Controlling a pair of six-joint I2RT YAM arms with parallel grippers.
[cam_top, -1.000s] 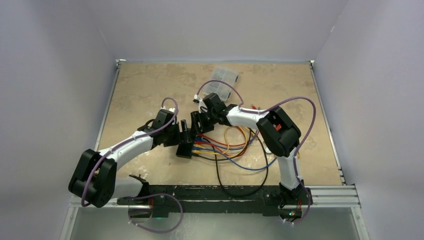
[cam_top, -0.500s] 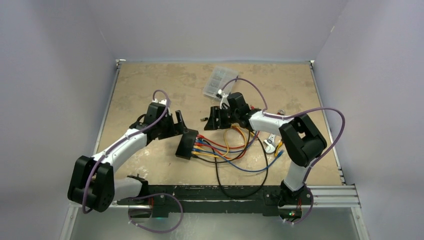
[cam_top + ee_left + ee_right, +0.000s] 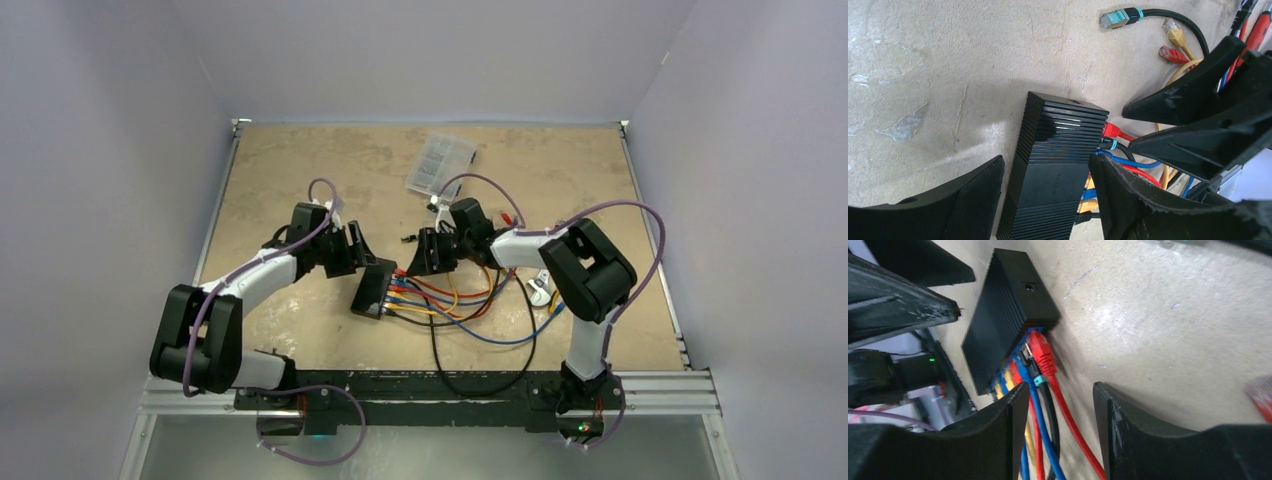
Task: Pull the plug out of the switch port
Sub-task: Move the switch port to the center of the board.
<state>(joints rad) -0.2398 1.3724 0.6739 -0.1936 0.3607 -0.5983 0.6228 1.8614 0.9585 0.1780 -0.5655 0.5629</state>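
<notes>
Switch (image 3: 374, 289) lies flat on the table (image 3: 290, 170), mid-table between your two arms, with its ports facing the right arm. Every port you can see is filled. The red plug (image 3: 1040, 354) sits in the end port with a black, teal-booted one next to it, then blue and yellow. The cables (image 3: 462, 300) fan out toward the right arm.

Your left claw (image 3: 1048, 158) is open above the switch's far end, its fingers not around it.

Your right claw (image 3: 1060, 387) is spread, low over the cables just off the port side. Red, blue and black cables run through the gap and nothing is pinched.

Loose plugs (image 3: 1113, 19) lie on the table past the switch. A clear case (image 3: 440, 163) sits at the far side, well apart.
</notes>
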